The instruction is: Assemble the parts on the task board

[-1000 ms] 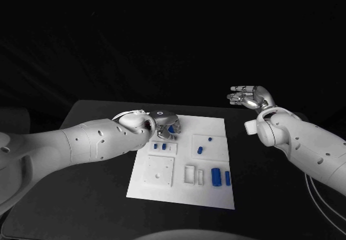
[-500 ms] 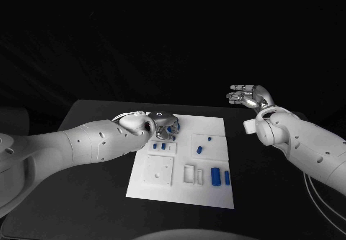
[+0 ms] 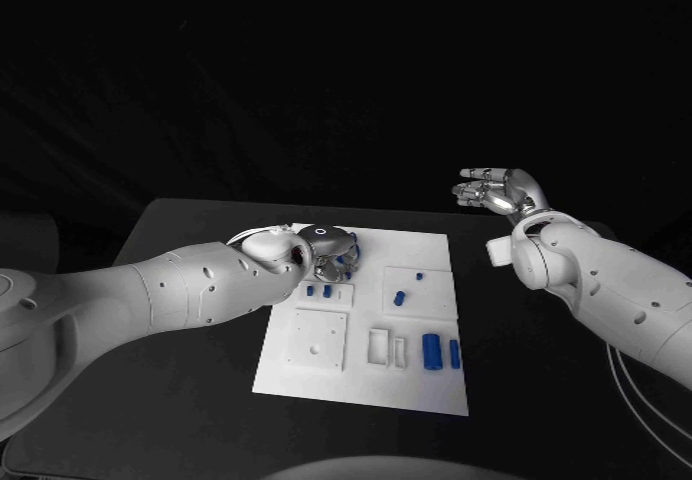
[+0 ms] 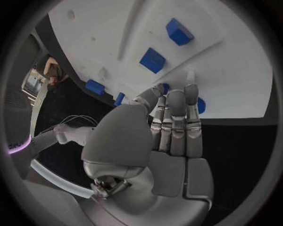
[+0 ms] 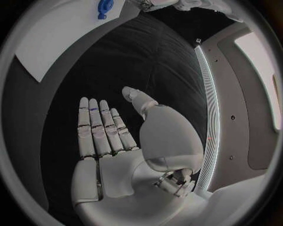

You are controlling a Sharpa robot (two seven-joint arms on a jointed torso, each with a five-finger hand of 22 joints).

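Note:
The white task board (image 3: pixel 361 390) lies mid-table. My left hand (image 3: pixel 329 248) hovers low over its far left corner, thumb and fingertips (image 4: pixel 177 96) closed around a small blue part (image 4: pixel 200 104) that peeks out on both sides of them. Two blue blocks (image 4: pixel 153 60) sit on the board (image 4: pixel 236 70) just beyond the fingers. Two small blue pieces (image 3: pixel 317 292) stand below the hand, another (image 3: pixel 400 298) lies mid-board, and two blue cylinders (image 3: pixel 431 350) rest near the right edge. My right hand (image 3: pixel 498 190) is raised off the board's far right, fingers (image 5: pixel 97 127) spread and holding nothing.
A raised white square plate (image 3: pixel 320 340) and white slotted holders (image 3: pixel 387 348) occupy the board's near half. Black table (image 3: pixel 188 330) surrounds the board. A corner of the board (image 5: pixel 53 33) with a blue part (image 5: pixel 105 7) lies far from my right hand.
My left hand has shifted slightly toward the board's middle and turned a little over the far left corner. The right hand has stayed raised and still.

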